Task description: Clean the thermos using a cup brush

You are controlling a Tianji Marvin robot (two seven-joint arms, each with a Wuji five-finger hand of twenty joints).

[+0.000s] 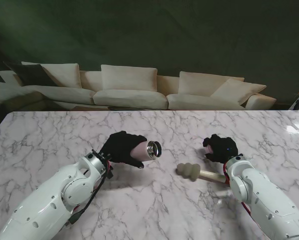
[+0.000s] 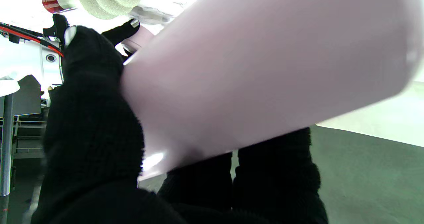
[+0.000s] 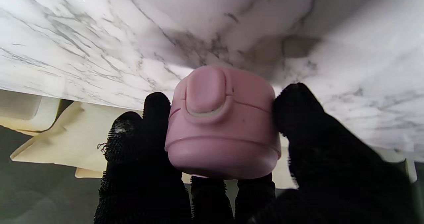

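With the left hand (image 1: 122,148) gripping the open thermos (image 1: 148,150), the right hand (image 1: 220,148), fingers around the lid (image 3: 222,123), should set it well clear before taking the brush (image 1: 190,171).

Only the cup brush (image 1: 193,171) (lying flat) blocks the table (image 1: 49,135) between both arms.

No text, label, brand, number or sign can be read in any of the views.
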